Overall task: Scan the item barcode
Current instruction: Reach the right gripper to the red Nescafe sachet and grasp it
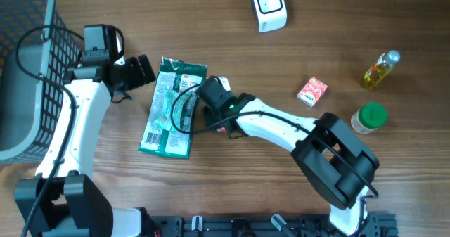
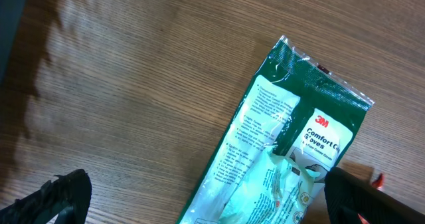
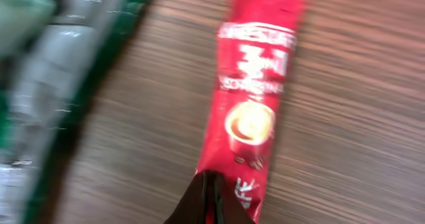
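Note:
A red coffee sachet (image 3: 255,84) lies lengthwise on the wooden table, and my right gripper (image 3: 212,201) is shut on its near end. Overhead, the right gripper (image 1: 216,105) covers most of the sachet, leaving only a red sliver (image 1: 223,130). A green glove packet (image 1: 172,107) lies just left of it, with a barcode label near its lower end. My left gripper (image 1: 143,69) hovers at the packet's upper left, open, its fingers (image 2: 60,197) wide apart. The white scanner (image 1: 268,7) stands at the back of the table.
A grey wire basket (image 1: 28,68) fills the far left. On the right are a small red box (image 1: 312,91), an oil bottle (image 1: 380,69) and a green-lidded jar (image 1: 369,117).

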`<state>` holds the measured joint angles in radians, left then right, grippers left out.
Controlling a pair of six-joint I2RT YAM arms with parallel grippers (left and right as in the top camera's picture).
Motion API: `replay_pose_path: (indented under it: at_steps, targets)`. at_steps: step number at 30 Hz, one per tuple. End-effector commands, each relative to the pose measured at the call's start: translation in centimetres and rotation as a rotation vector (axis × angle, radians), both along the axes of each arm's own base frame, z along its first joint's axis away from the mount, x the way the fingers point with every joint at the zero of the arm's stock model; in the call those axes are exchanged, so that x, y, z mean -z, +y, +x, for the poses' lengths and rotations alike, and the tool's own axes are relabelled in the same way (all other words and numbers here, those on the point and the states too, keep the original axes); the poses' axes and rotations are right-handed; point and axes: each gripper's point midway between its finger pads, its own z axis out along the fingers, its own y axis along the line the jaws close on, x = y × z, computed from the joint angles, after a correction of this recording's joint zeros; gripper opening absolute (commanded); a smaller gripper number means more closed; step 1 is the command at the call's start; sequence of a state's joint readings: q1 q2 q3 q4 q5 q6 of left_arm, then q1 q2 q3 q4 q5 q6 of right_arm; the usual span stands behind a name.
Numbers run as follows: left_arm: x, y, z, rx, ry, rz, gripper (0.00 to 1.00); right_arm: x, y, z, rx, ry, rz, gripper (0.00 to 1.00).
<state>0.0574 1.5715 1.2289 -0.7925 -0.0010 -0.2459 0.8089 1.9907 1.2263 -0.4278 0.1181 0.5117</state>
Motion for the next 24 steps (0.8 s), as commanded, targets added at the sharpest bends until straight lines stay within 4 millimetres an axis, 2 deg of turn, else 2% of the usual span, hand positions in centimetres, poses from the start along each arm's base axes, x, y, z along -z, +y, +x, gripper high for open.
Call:
replay_pose_path:
  at_steps: [1,3,5,7,11,13,15,18,24]
  targets:
    - [-0.4,0.0,0.2,-0.004,-0.012,-0.009,1.0,-3.1,-2.3,2.2,0.059,-0.111,-0.057,0.1]
    - [-0.4,0.0,0.2,-0.004,-0.012,-0.009,1.0,-5.0,-2.4,2.4,0.059,-0.138,-0.033,0.13]
    - [-0.4,0.0,0.2,-0.004,-0.012,-0.009,1.0,-6.9,-2.3,2.5,0.028,-0.174,-0.015,0.22]
    - [-0.4,0.0,0.2,-0.004,-0.012,-0.009,1.0,-7.5,-2.1,2.2,0.006,-0.171,-0.003,0.31]
    - [-0.4,0.0,0.2,-0.004,-0.012,-0.009,1.0,-5.9,-2.2,-0.2,-0.135,-0.07,-0.041,0.41]
    - [-0.4,0.0,0.2,-0.004,-0.012,-0.009,1.0,-5.1,-2.5,-1.5,-0.252,-0.025,-0.079,0.41]
    - [-0.4,0.0,0.2,-0.004,-0.012,-0.009,1.0,-4.5,-2.8,-1.9,-0.282,-0.004,-0.104,0.41]
    - [-0.4,0.0,0.2,-0.004,-0.012,-0.009,1.0,-2.6,-3.3,-2.5,-0.293,0.042,-0.138,0.33]
    - [-0.4,0.0,0.2,-0.004,-0.012,-0.009,1.0,-1.8,-3.8,-3.0,-0.321,0.067,-0.169,0.27]
